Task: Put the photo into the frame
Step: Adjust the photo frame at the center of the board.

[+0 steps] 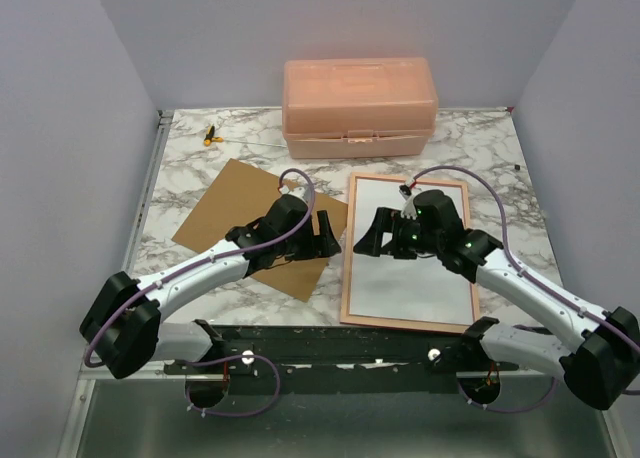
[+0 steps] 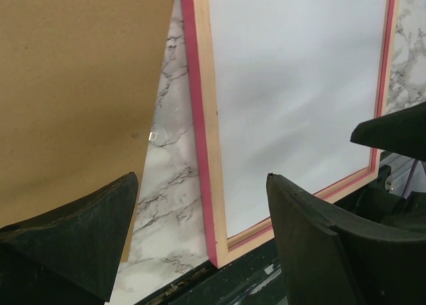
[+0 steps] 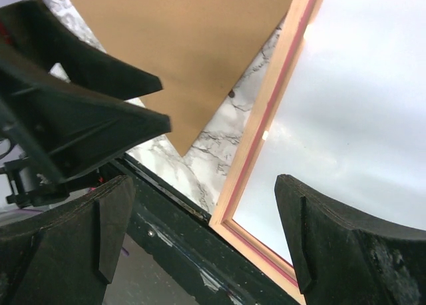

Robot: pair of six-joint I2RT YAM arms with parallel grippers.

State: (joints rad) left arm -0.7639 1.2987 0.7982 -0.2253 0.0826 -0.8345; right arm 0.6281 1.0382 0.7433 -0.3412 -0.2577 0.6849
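Note:
The frame [image 1: 347,263] lies flat at the table's front right, with a thin pinkish-red and light wood border. A plain white sheet [image 1: 420,278] fills it, seemingly the photo's white back; no printed side shows. My left gripper [image 1: 328,236] is open and empty, hovering just left of the frame's left rail. My right gripper [image 1: 368,240] is open and empty over that rail, facing the left one. The left wrist view shows the rail [image 2: 203,138] and the white sheet [image 2: 293,85] between its fingers [image 2: 313,238]. The right wrist view shows the frame's near left corner [image 3: 229,215].
The brown backing board [image 1: 225,218] lies left of the frame, partly under the left arm. A salmon-pink lidded box [image 1: 358,106] stands at the back. A small yellow-and-black object [image 1: 211,134] lies back left. The black base rail [image 1: 340,343] runs along the front edge.

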